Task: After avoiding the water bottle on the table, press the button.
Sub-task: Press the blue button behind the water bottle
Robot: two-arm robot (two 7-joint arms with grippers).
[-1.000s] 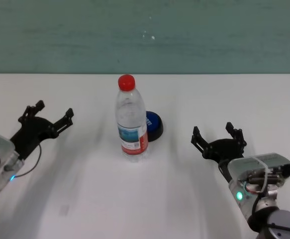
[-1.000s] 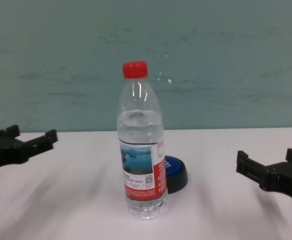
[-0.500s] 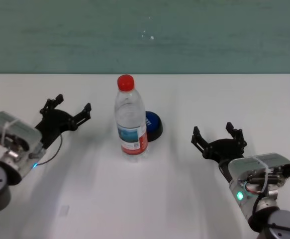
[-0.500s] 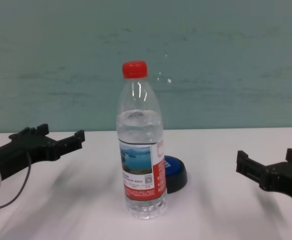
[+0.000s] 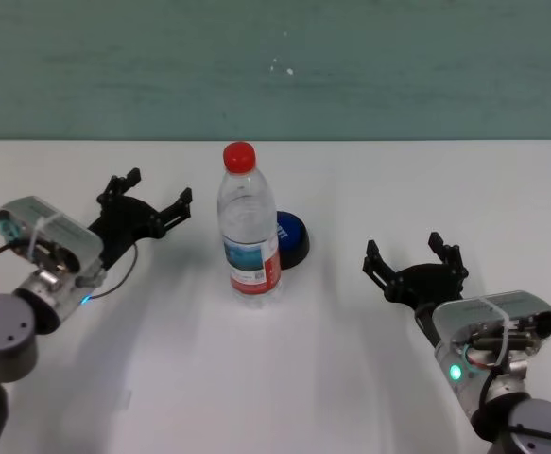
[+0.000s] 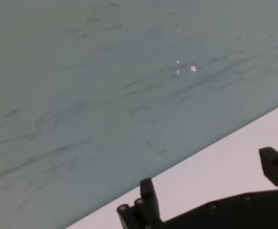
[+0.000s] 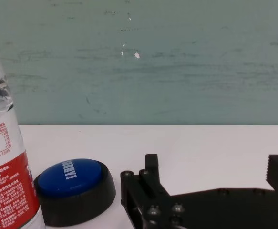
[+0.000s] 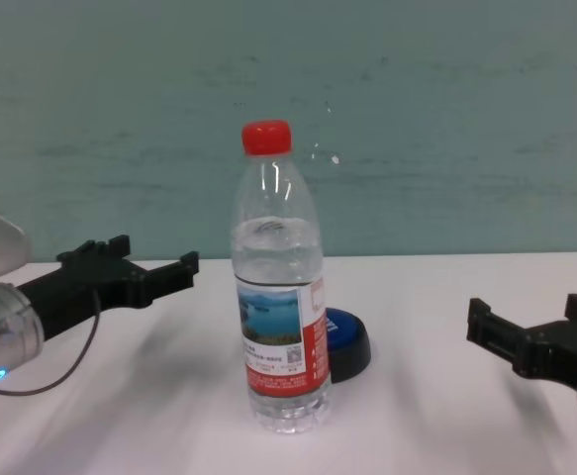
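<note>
Water bottle (image 5: 249,227): stood upright near the middle of the table (image 5: 351,378), red cap uppermost, long axis vertical.

Button (image 5: 290,238): set low on the table, just beside the bottle on its far right side; whether the two touch cannot be told. In the chest view it is partly hidden behind the bottle's lower body.

Left gripper (image 5: 146,201): held above the table to the left of the bottle, at about the bottle's depth or a little farther, fingers spread and nothing between them. The button lies to its right, with the bottle standing on or close to the straight line between. Neither bottle nor button is shown in the left wrist view.

Right gripper (image 5: 414,260): parked low to the right and slightly nearer, fingers spread, nothing held. In the right wrist view the button is seen unobstructed.

Judgement: for the left gripper, a route behind or over the bottle is called for; a straight rightward sweep risks tipping the tall bottle. The right gripper is judged to have the clearer approach.
</note>
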